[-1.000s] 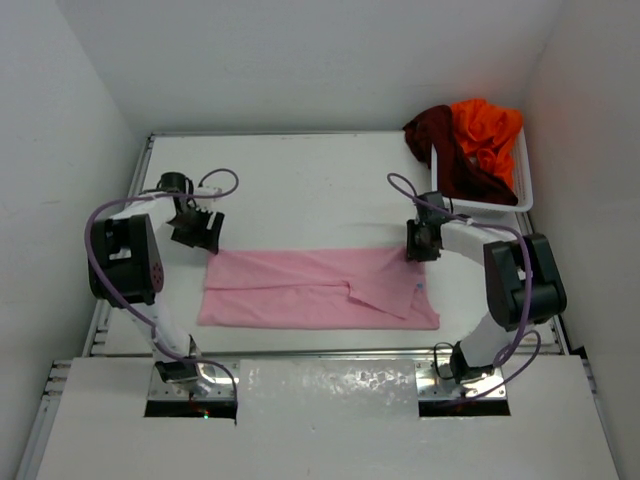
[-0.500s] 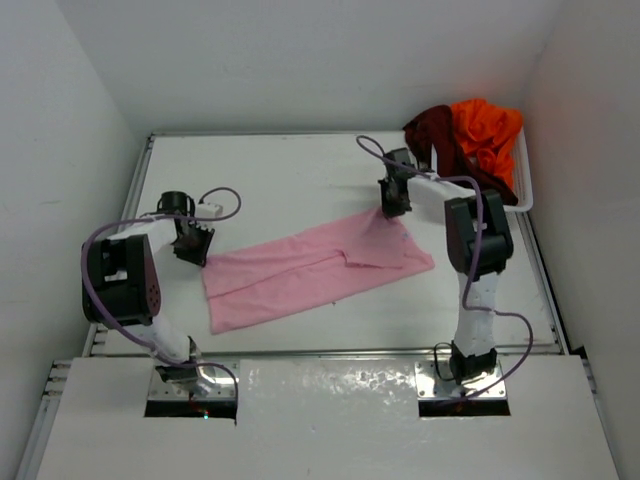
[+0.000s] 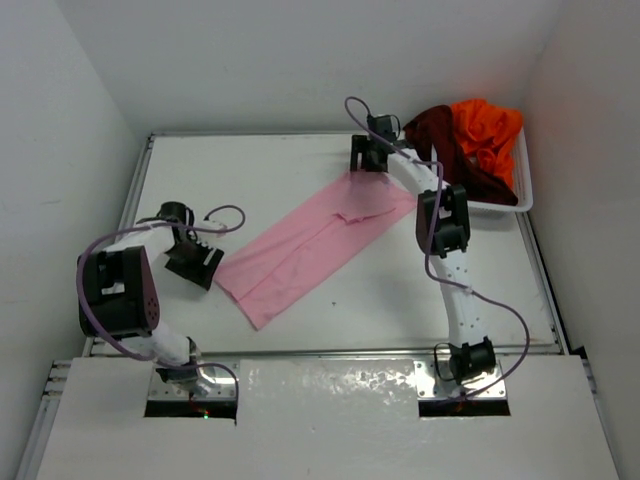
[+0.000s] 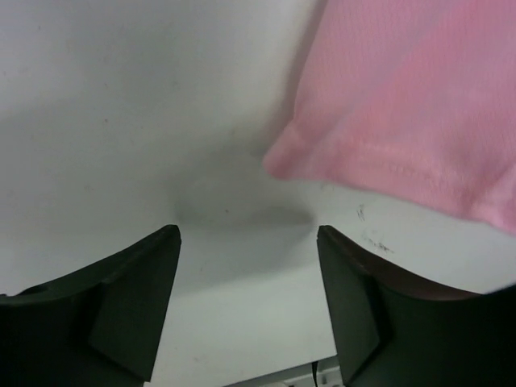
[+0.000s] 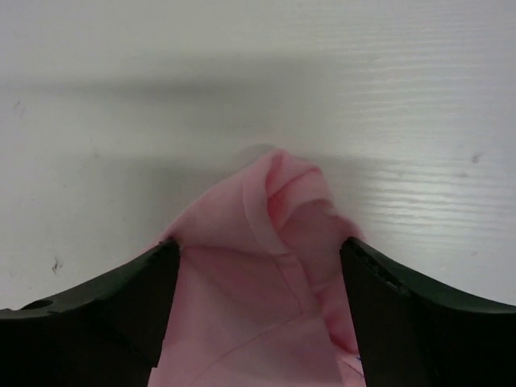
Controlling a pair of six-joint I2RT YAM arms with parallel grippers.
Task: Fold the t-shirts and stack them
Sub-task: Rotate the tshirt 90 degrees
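The light pink t-shirt, folded into a long strip, lies diagonally on the table from near left to far right. My right gripper stands open at its far end; in the right wrist view the bunched pink corner lies loose between the spread fingers of that gripper. My left gripper is open just left of the strip's near end. The left wrist view has bare table between its fingers, and the pink hem lies just ahead. The maroon t-shirt and orange t-shirt are heaped in the basket.
A white lattice basket sits at the far right corner with the maroon cloth hanging over its left rim. White walls close in the table on three sides. Purple cables loop from both arms.
The right gripper dragged the pink shirt's right end toward the far side, turning the strip diagonal, then opened. The left gripper released the left end and drew back toward the near left.
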